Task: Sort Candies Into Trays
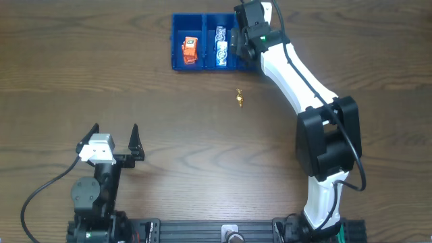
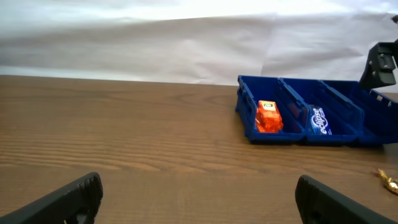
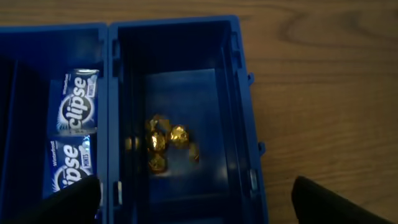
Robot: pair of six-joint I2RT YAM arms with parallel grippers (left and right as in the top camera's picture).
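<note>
- The right gripper (image 3: 196, 198) hovers over the end compartment of the tray (image 1: 202, 68), jaws wide and empty, with a heap of gold candies (image 3: 163, 144) beneath. I'd call this the drop-off stage.
- One loose gold candy (image 1: 239, 98) lies on the table (image 1: 121, 88) near the tray. It is the likely next pick and calls for a careful pinch.
- The left gripper (image 1: 114, 129) sits near its base, jaws wide, holding nothing.
- The blue packs (image 3: 74, 106) in the middle compartment carry white lettering. The label on the orange candy (image 1: 190, 50) is too small to read.

table (image 1: 135, 88): brown wood | backdrop (image 2: 155, 50): white sheet behind table
</note>
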